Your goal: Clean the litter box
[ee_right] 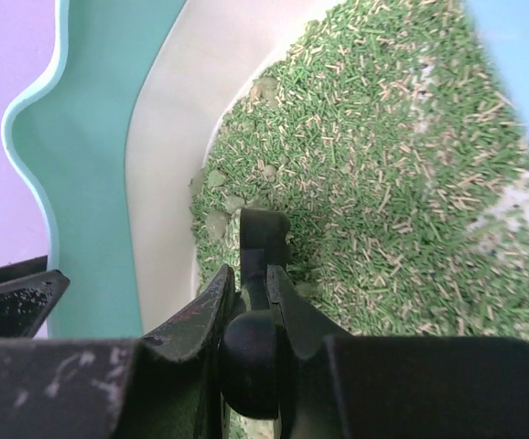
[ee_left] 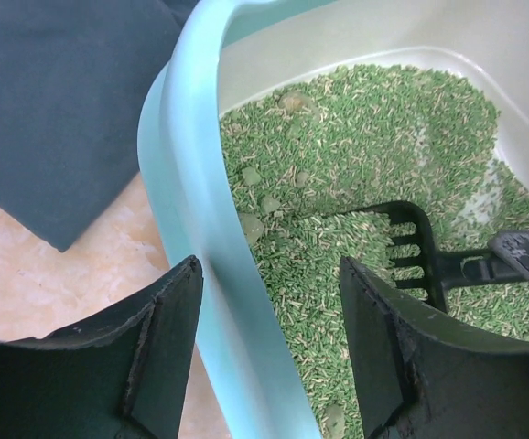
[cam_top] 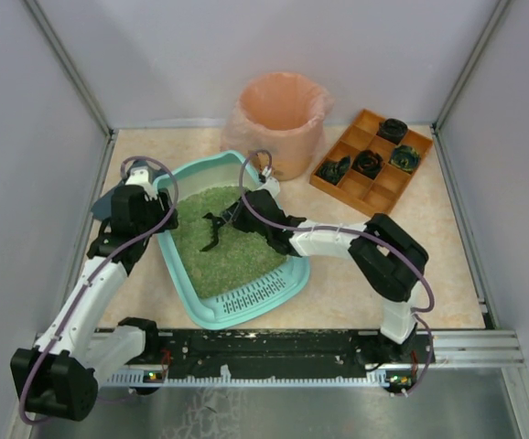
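Note:
The teal litter box (cam_top: 189, 302) lies mid-table with green litter (cam_top: 228, 247) and a slotted ledge at its near end. My right gripper (cam_top: 238, 212) is shut on the handle of a black slotted scoop (cam_top: 215, 228), whose head rests in the litter. In the right wrist view the gripper (ee_right: 251, 274) clamps the scoop (ee_right: 264, 233) beside pale clumps (ee_right: 214, 219) at the box wall (ee_right: 164, 183). My left gripper (cam_top: 161, 218) is open. In the left wrist view it (ee_left: 269, 274) straddles the box's left rim (ee_left: 187, 165), with a gap on both sides. The scoop (ee_left: 411, 247) and clumps (ee_left: 251, 226) lie inside.
A peach-lined round bin (cam_top: 278, 119) stands behind the litter box. An orange compartmented tray (cam_top: 372, 160) with dark items sits at the back right. A dark grey sheet (ee_left: 54, 110) lies on the table left of the box. Grey walls enclose the table.

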`<action>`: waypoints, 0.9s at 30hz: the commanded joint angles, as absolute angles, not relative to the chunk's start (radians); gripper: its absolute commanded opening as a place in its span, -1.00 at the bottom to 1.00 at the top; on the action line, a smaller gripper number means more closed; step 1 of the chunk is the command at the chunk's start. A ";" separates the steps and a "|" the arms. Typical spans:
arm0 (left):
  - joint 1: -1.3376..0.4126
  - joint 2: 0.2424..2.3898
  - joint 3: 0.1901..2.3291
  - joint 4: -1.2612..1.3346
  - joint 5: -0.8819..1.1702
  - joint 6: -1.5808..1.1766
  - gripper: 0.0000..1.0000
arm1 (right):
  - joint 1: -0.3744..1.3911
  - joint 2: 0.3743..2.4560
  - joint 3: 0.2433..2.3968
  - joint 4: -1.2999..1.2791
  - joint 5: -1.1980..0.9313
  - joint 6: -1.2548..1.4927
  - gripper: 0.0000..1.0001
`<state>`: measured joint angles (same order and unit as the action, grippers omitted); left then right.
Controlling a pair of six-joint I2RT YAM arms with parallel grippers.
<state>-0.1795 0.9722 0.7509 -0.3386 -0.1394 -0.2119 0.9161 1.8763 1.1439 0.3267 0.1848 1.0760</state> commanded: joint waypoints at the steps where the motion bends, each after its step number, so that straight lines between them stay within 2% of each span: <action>1: -0.184 0.948 0.738 -0.291 -0.141 -0.218 0.34 | 0.900 1.738 1.103 0.470 0.235 1.117 -1.00; 19: -0.183 0.963 0.741 -0.293 -0.135 -0.216 0.35 | 0.819 1.472 0.961 0.490 0.368 0.887 -1.00; 27: -0.184 0.966 0.742 -0.293 -0.128 -0.214 0.35 | 0.806 1.446 0.929 0.550 0.290 0.860 -1.00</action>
